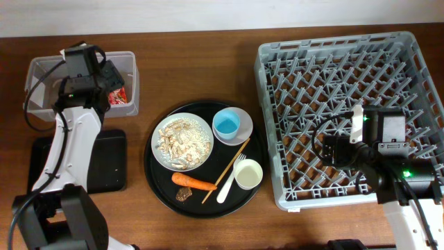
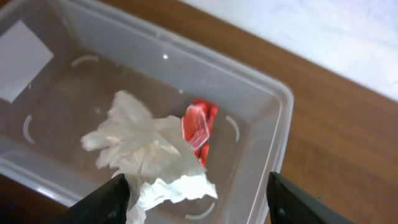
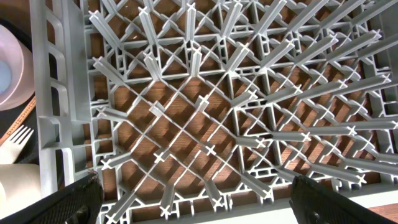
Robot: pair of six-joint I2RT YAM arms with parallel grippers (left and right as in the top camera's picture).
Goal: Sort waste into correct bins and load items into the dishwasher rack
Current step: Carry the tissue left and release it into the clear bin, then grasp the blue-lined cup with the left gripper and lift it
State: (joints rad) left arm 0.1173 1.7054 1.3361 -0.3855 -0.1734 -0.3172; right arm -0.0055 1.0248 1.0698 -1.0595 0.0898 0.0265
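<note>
My left gripper (image 2: 196,199) is open over the clear tub (image 1: 38,69), where a crumpled white tissue (image 2: 146,146) is dropping from my fingers and a red wrapper (image 2: 199,124) lies. The wrapper also shows in the overhead view (image 1: 121,96). My right gripper (image 3: 196,199) is open and empty above the grey dishwasher rack (image 1: 347,76). On the round black tray (image 1: 156,177) sit the plate (image 1: 182,142) with beige scraps, the pink bowl (image 1: 243,132) holding the blue cup (image 1: 226,125), the small white cup (image 1: 248,174), the fork (image 1: 231,180), the chopstick (image 1: 227,169), the carrot (image 1: 193,182) and a brown lump (image 1: 184,195).
A shallow black rectangular tray (image 1: 104,163) lies left of the round tray, partly under my left arm. The rack's left wall (image 3: 53,93) stands between my right gripper and the cup and fork. A pale wall runs along the table's far edge.
</note>
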